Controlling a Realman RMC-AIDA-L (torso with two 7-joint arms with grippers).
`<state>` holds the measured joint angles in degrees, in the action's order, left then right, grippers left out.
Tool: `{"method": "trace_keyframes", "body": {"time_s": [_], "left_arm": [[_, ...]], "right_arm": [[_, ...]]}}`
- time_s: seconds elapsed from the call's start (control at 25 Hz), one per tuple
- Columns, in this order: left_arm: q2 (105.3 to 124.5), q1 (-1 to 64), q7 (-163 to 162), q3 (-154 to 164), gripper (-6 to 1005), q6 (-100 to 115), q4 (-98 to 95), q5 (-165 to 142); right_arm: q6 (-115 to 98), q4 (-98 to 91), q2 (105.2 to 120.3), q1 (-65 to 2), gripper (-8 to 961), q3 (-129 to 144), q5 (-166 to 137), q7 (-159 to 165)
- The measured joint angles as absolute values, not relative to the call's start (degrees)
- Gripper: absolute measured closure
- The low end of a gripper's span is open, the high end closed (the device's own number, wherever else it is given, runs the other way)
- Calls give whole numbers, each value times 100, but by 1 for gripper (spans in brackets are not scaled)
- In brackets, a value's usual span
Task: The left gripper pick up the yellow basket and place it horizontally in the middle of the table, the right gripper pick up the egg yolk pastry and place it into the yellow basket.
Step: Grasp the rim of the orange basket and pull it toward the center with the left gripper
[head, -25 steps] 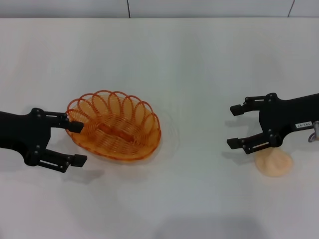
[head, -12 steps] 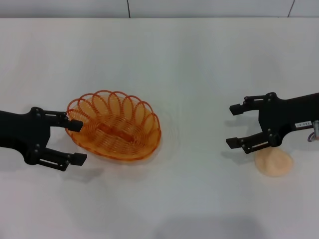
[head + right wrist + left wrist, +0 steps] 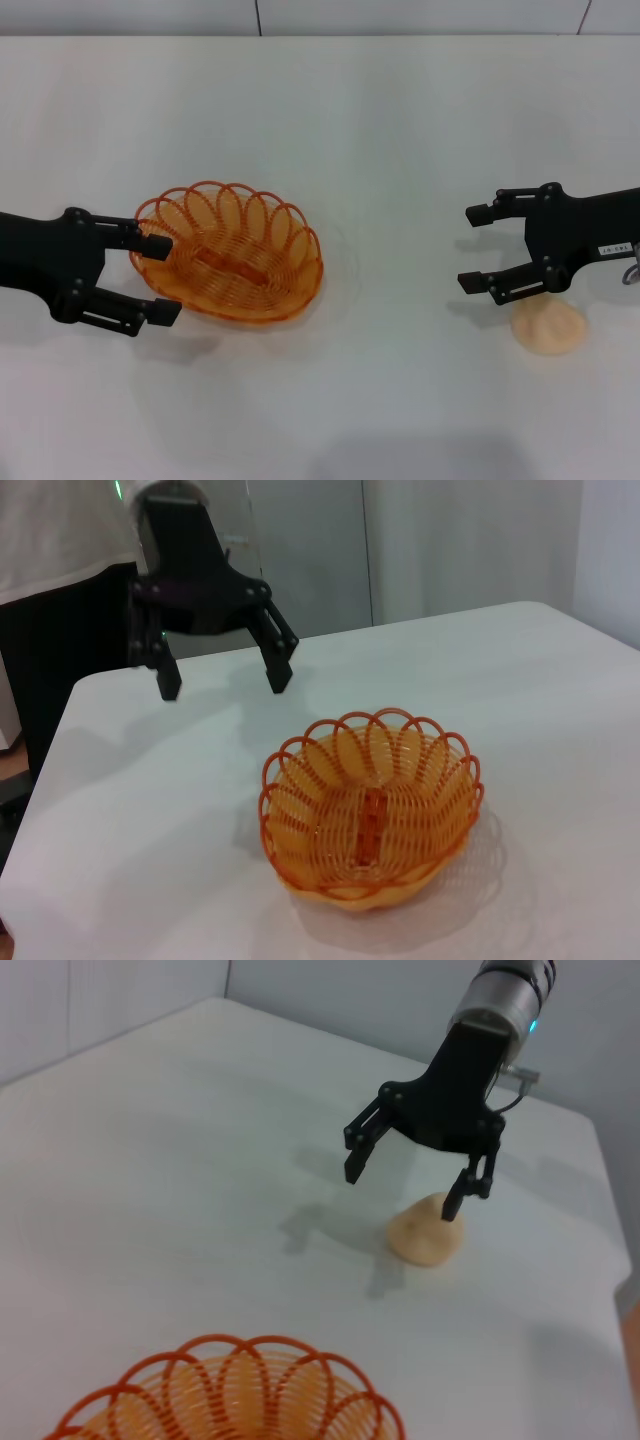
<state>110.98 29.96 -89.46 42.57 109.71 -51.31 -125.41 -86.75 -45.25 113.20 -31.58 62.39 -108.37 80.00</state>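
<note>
The yellow basket stands upright on the white table, left of the middle. My left gripper is open at the basket's left end, its upper fingertip overlapping the rim. The egg yolk pastry lies on the table at the right. My right gripper is open and empty, just up and left of the pastry, its lower finger near it. The left wrist view shows the right gripper above the pastry and the basket rim. The right wrist view shows the basket and the left gripper behind it.
The table's far edge runs along the top of the head view, with a grey wall behind it. The table's right edge shows in the left wrist view, close behind the pastry.
My left gripper has moved a little right, closer to the basket's left rim. My right gripper has barely moved. The basket and pastry have not moved.
</note>
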Motion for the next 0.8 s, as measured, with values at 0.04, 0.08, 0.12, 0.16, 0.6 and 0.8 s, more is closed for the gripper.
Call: {"method": "trace_keyframes", "body": {"time_s": [0.04, 0.08, 0.12, 0.16, 0.6, 0.8], "left_arm": [[11116, 2996, -9134, 4265, 142, 11029, -5246, -12543], [11136, 2992, -9328, 4274, 142, 11073, -5371, -12556], [11164, 2987, -9628, 4279, 142, 11093, -5546, -12576], [11175, 2983, -9987, 4278, 142, 11091, -5717, -12591], [10853, 3381, -13318, 4255, 152, 10919, -6840, -13482], [10819, 3836, -13911, 4265, 152, 10592, -6748, -14680]], "right_arm": [[-8675, -4532, 11320, -3149, 82, 6236, -10837, 7992], [-8675, -4544, 11320, -3138, 82, 6235, -10837, 7980], [-8675, -4558, 11320, -3124, 82, 6235, -10835, 7961], [-8675, -4575, 11320, -3109, 82, 6233, -10829, 7934], [-8674, -4606, 11366, -3067, 82, 6231, -10696, 7662], [-8675, -4606, 11440, -3069, 82, 6230, -10694, 7559]]}}
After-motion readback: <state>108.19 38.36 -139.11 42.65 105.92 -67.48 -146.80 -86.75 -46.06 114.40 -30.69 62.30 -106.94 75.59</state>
